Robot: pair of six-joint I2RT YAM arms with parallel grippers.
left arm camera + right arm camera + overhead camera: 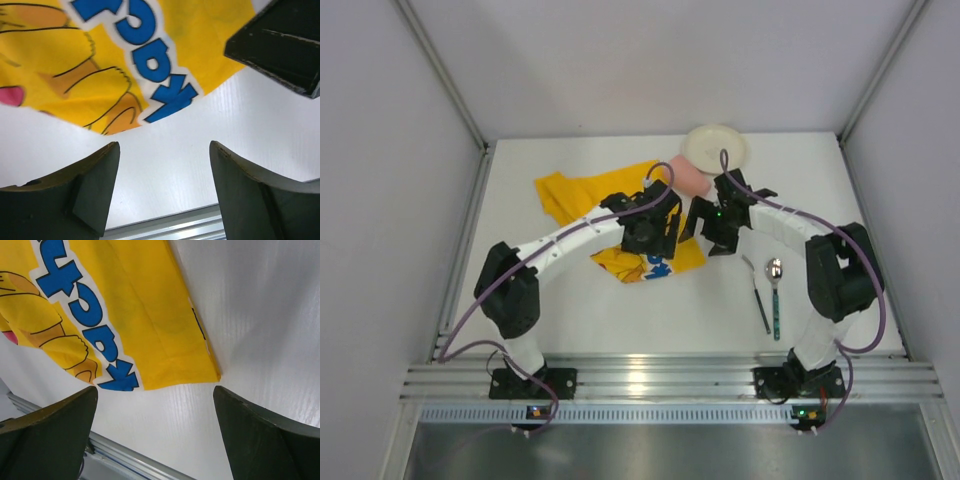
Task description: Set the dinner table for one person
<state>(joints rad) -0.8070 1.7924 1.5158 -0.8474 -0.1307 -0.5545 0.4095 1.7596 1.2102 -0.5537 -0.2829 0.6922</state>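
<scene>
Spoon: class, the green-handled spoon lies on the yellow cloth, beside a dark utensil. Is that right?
Not quite. The top external view shows the spoon lying on the bare white table, apart from the yellow cloth, not on it. The rest holds: it has a green handle and lies beside the dark utensil.

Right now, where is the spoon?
In the top view, the spoon lies on the right side of the dinner table, just right of a thin dark utensil.
</scene>
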